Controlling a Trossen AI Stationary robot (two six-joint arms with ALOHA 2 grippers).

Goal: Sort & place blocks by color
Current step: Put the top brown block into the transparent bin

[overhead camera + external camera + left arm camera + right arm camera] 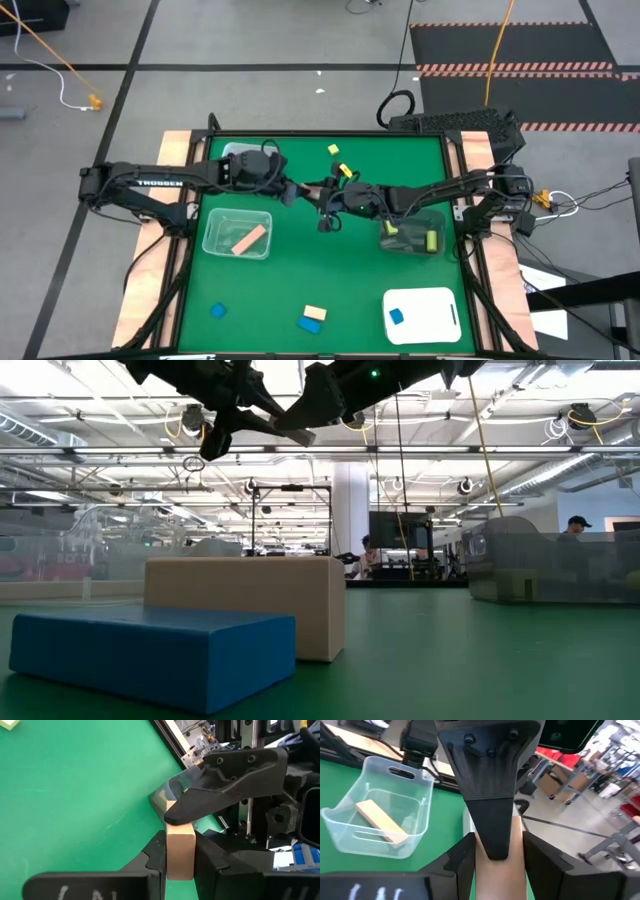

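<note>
Meeting above the middle of the green table [300, 270], the two grippers share one tan block [180, 851]. The left gripper [300, 190] is clamped shut on that block, its fingers [156, 855] pressing both sides. The right gripper [328, 192] also reaches the block, one finger [220, 795] lying across its top; whether it grips cannot be told. A salmon bar [249, 239] lies in the clear bin [237, 233] under the left arm. A second clear bin [412, 236] holds yellow-green blocks. One blue cube [397, 316] sits on the white tray [422, 312]. Loose blocks lie along the table's near edge.
</note>
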